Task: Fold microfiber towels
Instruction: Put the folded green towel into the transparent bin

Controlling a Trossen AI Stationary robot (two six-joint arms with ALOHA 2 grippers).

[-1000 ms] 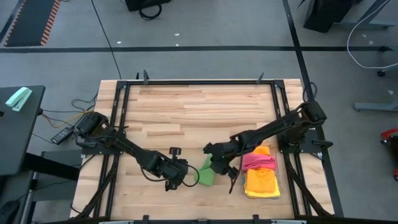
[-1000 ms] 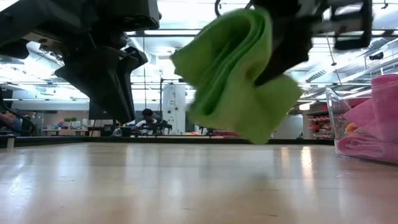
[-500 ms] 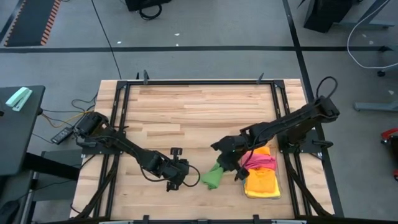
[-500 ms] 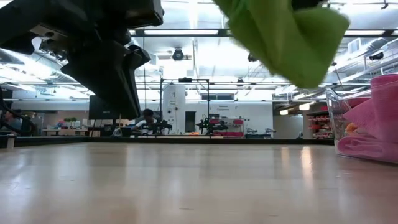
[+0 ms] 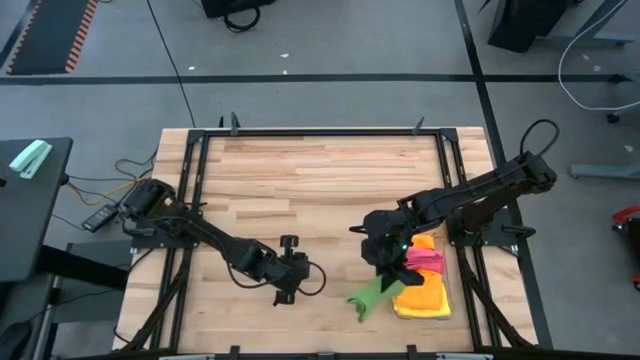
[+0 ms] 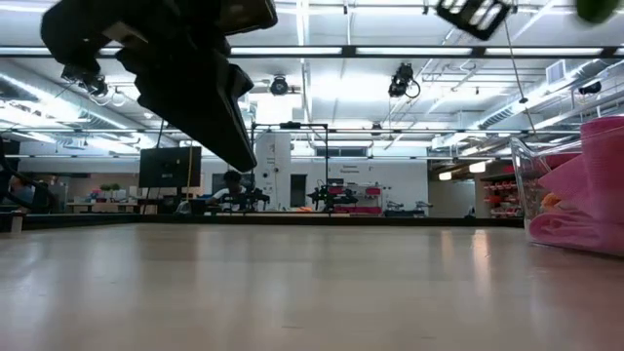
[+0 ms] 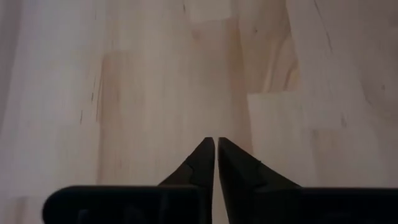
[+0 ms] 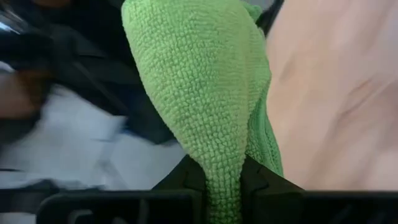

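Layout at this moment. The wooden table (image 5: pixel 300 180) is carrying both arms. The left gripper (image 5: pixel 288 283) is hanging over the near middle of the table, clear of any cloth. The right gripper (image 5: pixel 385 272) is sitting to its right, just beside the plastic bin (image 5: pixel 445 300) at the table's near right corner. A towel (image 5: pixel 366 296) is hanging from the right gripper, trailing toward the table's near edge, left of the bin. Folded towels (image 5: pixel 420 285) are lying stacked inside the bin, one on top of another.
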